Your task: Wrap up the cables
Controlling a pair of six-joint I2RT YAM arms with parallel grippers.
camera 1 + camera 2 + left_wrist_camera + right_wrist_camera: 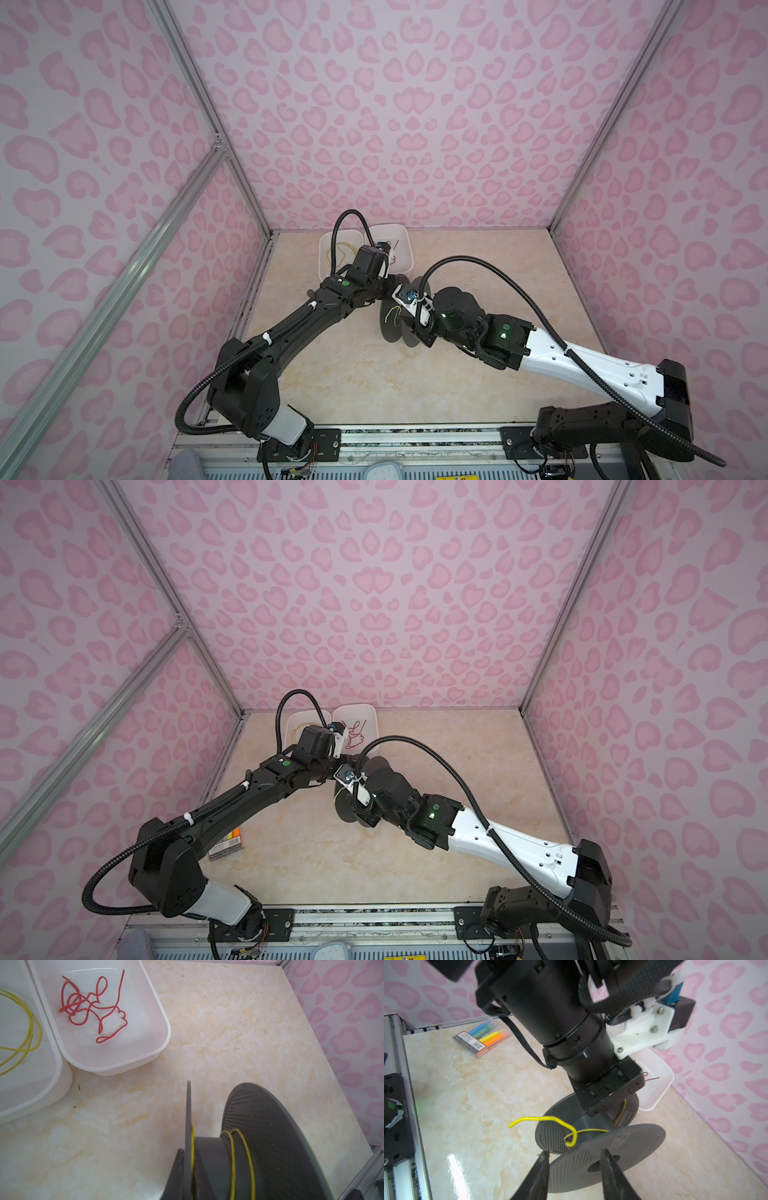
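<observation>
One of the yellow cables [554, 1118] sits in a few loose turns on the hub of the grey spool [602, 1147], near the table centre just in front of two bins. Its stiff free end curls up and out past the near flange. The other cable [31, 1028] lies in wide loops inside the left bin [60, 1064]. The right bin [166, 1028], touching the left one, holds a tangled red wire [89, 1005]. Both bins are white plastic, shallow and smooth, with rounded corners. The spool has two thin round flanges perforated with a fine grid of holes, a smooth cylindrical hub, and a centre hole in the near flange. The left gripper [188, 1155] is closed, pinching the edge of the far flange. The right gripper [575, 1151] hovers at the near flange with its fingers spread and nothing between them, one fingertip just under the cable's bend. The table [228, 1022] is glossy cream marble-pattern. Open surface lies to the right of the spool and toward the front rail. A clear marker pack [481, 1039] lies near the left edge. Pink-patterned walls on aluminium framing enclose three sides.
</observation>
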